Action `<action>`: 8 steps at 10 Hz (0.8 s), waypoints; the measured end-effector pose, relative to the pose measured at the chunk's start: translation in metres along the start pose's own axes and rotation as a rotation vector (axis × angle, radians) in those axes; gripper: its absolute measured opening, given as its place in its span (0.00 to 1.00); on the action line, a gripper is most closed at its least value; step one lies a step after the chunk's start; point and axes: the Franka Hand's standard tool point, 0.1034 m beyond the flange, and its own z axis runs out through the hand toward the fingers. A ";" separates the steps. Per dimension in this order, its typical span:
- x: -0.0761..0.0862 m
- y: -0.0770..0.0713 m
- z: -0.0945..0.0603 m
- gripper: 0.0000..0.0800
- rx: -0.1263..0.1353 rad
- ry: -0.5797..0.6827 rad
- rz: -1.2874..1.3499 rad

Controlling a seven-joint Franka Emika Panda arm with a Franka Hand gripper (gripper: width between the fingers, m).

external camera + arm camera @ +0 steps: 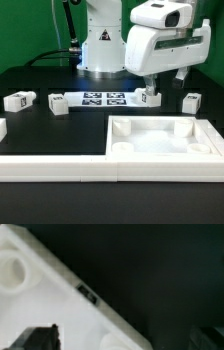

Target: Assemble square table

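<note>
- one top (165, 140), white with a raised rim, lies flat in the lower right of the exterior view, against the bar (60, 165).
- four legs, small white tagged blocks, lie on the black table (60, 130), all apart from the top:
  - one leg (20, 101) and one leg (58, 104) at the exterior view's left
  - one leg (150, 96) just beside the marker board's right end
  - one leg (191, 101) at the exterior view's right
- one marker board (103, 98) lies flat at mid frame, in front of the arm's base.
- one more white piece (2, 127) is cut off by the left edge; i cannot tell what it is.
- one gripper (165, 80) hangs in the upper right, above the table behind the top.
- in the wrist view the gripper (128, 336) has its two fingers (40, 336) spread wide with nothing held between them.
- the wrist view shows the top (40, 308) below, with two round holes (10, 272) and one dark tag (88, 294) on its rim.
</note>
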 end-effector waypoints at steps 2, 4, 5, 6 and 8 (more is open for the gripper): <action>0.003 -0.016 -0.001 0.81 0.047 -0.004 0.307; 0.007 -0.021 0.000 0.81 0.086 -0.011 0.510; 0.007 -0.022 0.000 0.81 0.088 -0.014 0.563; 0.007 -0.023 0.000 0.81 0.092 -0.017 0.620; 0.007 -0.024 0.001 0.81 0.097 -0.021 0.662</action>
